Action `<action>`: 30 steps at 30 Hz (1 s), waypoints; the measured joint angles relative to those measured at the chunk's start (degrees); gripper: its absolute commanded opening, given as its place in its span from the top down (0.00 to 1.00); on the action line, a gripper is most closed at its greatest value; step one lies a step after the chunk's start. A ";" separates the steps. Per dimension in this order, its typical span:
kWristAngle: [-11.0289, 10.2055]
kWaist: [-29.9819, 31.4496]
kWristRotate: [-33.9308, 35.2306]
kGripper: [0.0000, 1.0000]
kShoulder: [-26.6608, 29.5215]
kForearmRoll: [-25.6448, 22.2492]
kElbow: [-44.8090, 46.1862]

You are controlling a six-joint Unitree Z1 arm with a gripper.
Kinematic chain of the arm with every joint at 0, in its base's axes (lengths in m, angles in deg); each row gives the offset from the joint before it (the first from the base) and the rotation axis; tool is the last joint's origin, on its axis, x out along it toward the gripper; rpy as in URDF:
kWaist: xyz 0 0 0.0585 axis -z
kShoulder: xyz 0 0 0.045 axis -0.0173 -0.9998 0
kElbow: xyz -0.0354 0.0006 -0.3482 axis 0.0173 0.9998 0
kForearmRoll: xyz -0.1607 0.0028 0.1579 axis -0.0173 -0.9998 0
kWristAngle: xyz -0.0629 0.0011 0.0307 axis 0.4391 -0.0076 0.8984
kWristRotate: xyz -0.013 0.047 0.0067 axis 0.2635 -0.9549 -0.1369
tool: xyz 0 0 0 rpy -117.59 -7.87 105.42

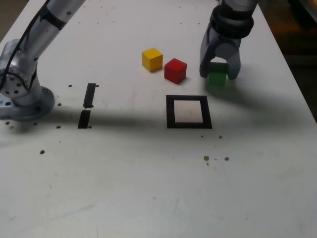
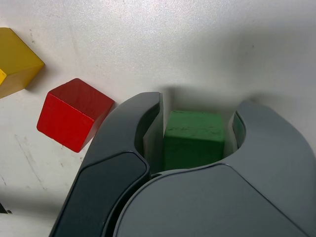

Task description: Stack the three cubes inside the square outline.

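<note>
Nearest the wrist camera is the claw (image 2: 201,98), its two curved jaws pointing down and standing on either side of the green cube (image 2: 193,140). They are parted about as far as the cube is wide; whether both pads press on it or a sliver of room is left, I cannot tell. In the exterior view the green cube sits towards the bench's (image 1: 148,173) right edge, beyond the square outline (image 1: 170,113) and off to its right. It looks to be on the bench or very close to it.

As for progress, nothing is stacked. The outline's white centre holds no cube. The red cube (image 1: 175,71) rests on the bench just beyond the outline, on the side towards the bench's far edge. The yellow cube (image 1: 152,60) lies close by it, a little farther left and nearer that far edge, the two apart, both turned at an angle to the outline.

So all three placements remain: one cube down inside the frame, then two more on top. Green would seem the likely first, since the claw is already about it; it would need a sure grip, a lift and a short carry over the black tape. The base should land squarely, or the pile may lean.
</note>
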State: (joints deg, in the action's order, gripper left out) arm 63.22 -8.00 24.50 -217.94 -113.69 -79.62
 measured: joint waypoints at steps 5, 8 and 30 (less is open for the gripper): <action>0.13 0.00 -0.54 0.12 -0.38 0.15 -0.02; 0.24 0.00 -0.63 0.10 -1.00 0.15 -0.29; 5.47 1.46 18.74 0.06 21.22 -6.70 14.40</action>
State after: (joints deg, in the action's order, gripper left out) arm 68.69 -6.54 43.24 -196.72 -120.39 -65.22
